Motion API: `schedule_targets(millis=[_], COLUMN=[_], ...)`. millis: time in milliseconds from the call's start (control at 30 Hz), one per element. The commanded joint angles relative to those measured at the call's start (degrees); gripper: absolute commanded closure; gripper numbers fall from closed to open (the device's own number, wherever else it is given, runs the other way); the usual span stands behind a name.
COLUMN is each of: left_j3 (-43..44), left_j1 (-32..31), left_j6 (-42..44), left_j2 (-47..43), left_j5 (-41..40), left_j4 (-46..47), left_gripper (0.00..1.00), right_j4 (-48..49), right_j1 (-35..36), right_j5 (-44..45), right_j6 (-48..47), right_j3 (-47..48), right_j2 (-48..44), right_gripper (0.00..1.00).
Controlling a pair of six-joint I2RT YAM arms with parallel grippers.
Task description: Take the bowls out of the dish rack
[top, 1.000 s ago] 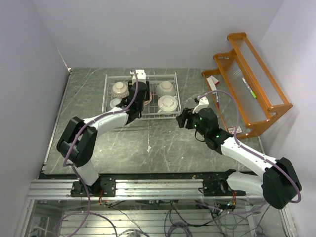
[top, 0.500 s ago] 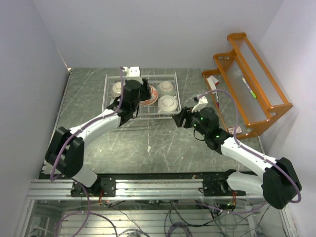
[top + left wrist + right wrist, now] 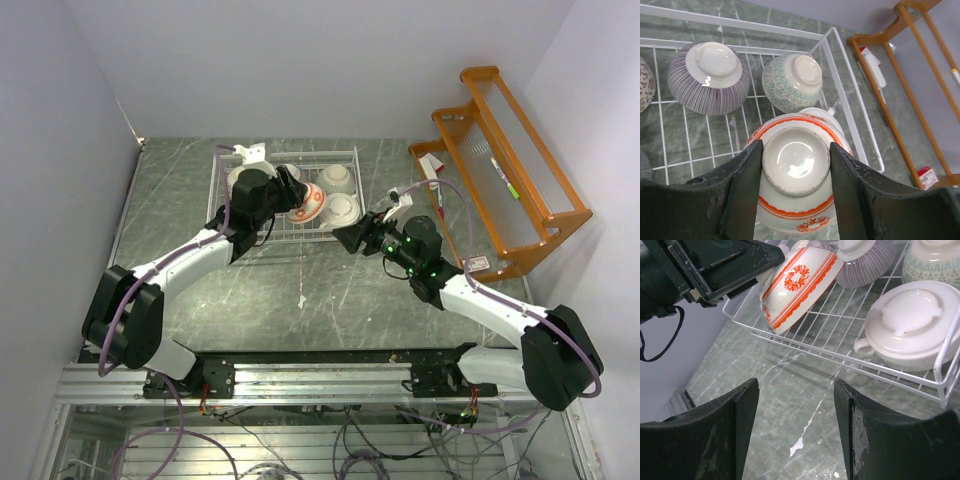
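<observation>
— What's different from a second ago?

— The left pincer (image 3: 795,167) has come up further with the red-and-white ceramic bowl (image 3: 800,280). Its two fingers are clamped on the bowl's foot ring. The bowl hangs upside down and tilted above the near side of the white wire dish rack (image 3: 340,152). A second back it was already held up in the pincer, a little lower.

— And the other arm?

— The right pincer (image 3: 795,435) has slid in toward the rack's near rail. Its fingers are partly open with nothing between them, well above the grey-green marbled desk (image 3: 300,285).

— So where does that leave the job?

— One bowl is lifted but not yet out, since it hangs over the rack and not over the desk. The grey striped bowl (image 3: 710,75), the green-patterned bowl (image 3: 790,82) and the cream bowl with a small handle (image 3: 910,330) sit upside down in the rack. I'd guess a handover or a set-down comes next, but I cannot tell which.
</observation>
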Motion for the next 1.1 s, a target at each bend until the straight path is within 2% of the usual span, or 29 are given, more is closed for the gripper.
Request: schedule_targets(millis=[0,333,833,1067], left_j3=[-0.9,-4.6,-8.5,-10.0], left_j1=[1.9,5.4,5.8,5.8], left_j6=[-5.3,-13.5,-20.2,-20.5], left_j2=[-3.3,-2.6,-1.7,-1.7], left_j5=[6.1,14.9,19.5,20.3], left_j4=[8.7,16.6,25.2,26.7], left_gripper=[0.93,0.93,0.93,0.93], right_j4=[6.9,23.3,28.0,31.6], right_j1=[0.2,0.0,-0.7,-1.4], right_j5=[-2.2,-9.5,-10.6,-13.3], right_j6=[2.9,9.7,12.6,12.8], right_j3=[0.4,-1.3,1.8,2.9], right_j2=[1.4,7.3,12.6,14.4], right_gripper=[0.39,0.39,0.39,0.4])
